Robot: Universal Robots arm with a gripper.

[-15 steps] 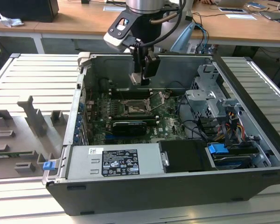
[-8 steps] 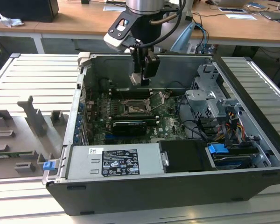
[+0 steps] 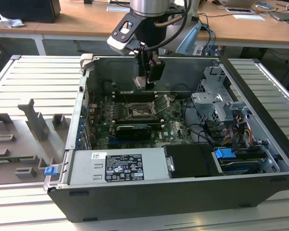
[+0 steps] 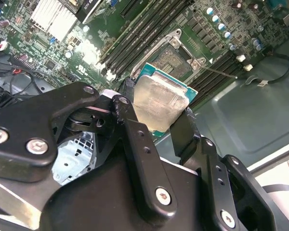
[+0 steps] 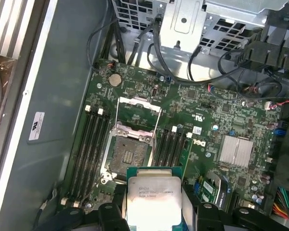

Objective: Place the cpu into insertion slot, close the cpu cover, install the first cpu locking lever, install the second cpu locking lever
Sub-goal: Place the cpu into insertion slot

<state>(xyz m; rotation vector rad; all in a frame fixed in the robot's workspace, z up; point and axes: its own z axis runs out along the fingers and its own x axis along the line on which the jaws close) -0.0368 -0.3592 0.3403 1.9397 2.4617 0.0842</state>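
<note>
One open computer case (image 3: 183, 197) lies on its side on a slatted metal table (image 3: 33, 77). One arm (image 3: 151, 7) reaches down into it.

One green motherboard (image 5: 207, 106) covers the case floor. One grey power supply (image 3: 118, 166) sits along the near wall.

One gripper (image 4: 159, 108) with two black fingers (image 4: 127, 103). The jaws are clamped on opposite edges of the cpu (image 5: 153, 197). One cpu, metal top showing in both wrist views, held in the air above the board and near the socket, not seated.

One socket (image 5: 127, 156), bare, contacts exposed. One cpu cover (image 5: 138, 102), swung up and open at the socket's right edge.

Two banks of memory slots (image 5: 94, 144), one on each side of the socket. One finned heatsink (image 5: 237, 151). One coin battery (image 5: 115, 80).
</note>
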